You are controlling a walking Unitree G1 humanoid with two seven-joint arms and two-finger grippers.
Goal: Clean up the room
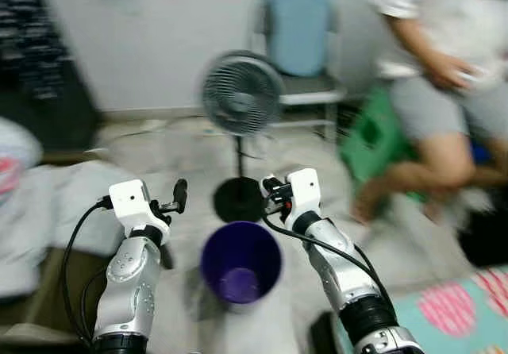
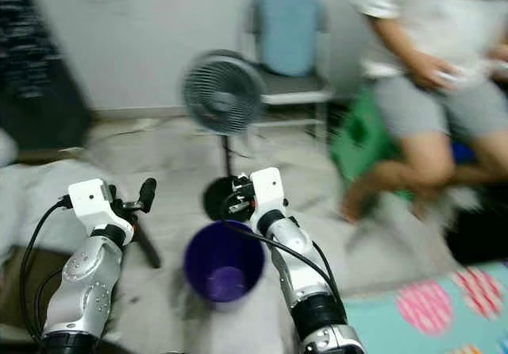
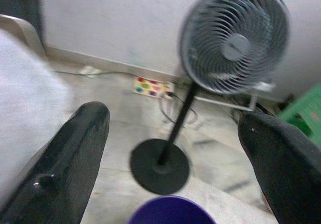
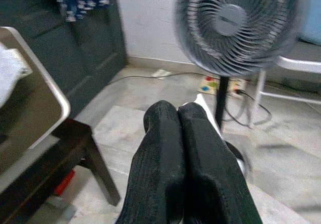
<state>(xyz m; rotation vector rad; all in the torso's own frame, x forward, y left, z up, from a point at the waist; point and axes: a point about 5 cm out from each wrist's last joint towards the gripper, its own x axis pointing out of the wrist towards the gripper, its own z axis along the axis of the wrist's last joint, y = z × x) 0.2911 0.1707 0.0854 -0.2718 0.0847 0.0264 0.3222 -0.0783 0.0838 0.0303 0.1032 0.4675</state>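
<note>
Just below and between the two grippers: purple bin point(image 1: 240, 263), upright on the pale floor, mouth open.

Left gripper point(image 3: 173, 121): holds its two black fingers point(image 3: 75, 158) wide apart, with nothing between them. Hovers just to the left of the bin's rim, not touching it.

Right gripper point(image 4: 178, 113): keeps both fingers pressed together, tip against tip. Shows a small white scrap point(image 4: 202, 103) at the fingertips; cannot tell whether pinched or only lying behind. Hangs just beyond the far right edge of the bin.

Straight ahead of both pairs of fingers: grey standing fan point(image 1: 240, 92) on a black pole and round black base, the base just beyond the bin.

Behind the fan's base, near the wall: white power strip point(image 3: 150, 88) with coloured spots, any marking too blurred to read.

Further beyond the right fingers: blue-backed chair point(image 1: 302, 44), green stool point(image 1: 373, 140), and a seated person point(image 1: 444, 92) in grey shorts.

To the left of the left fingers: white bedding point(image 1: 48, 203).
</note>
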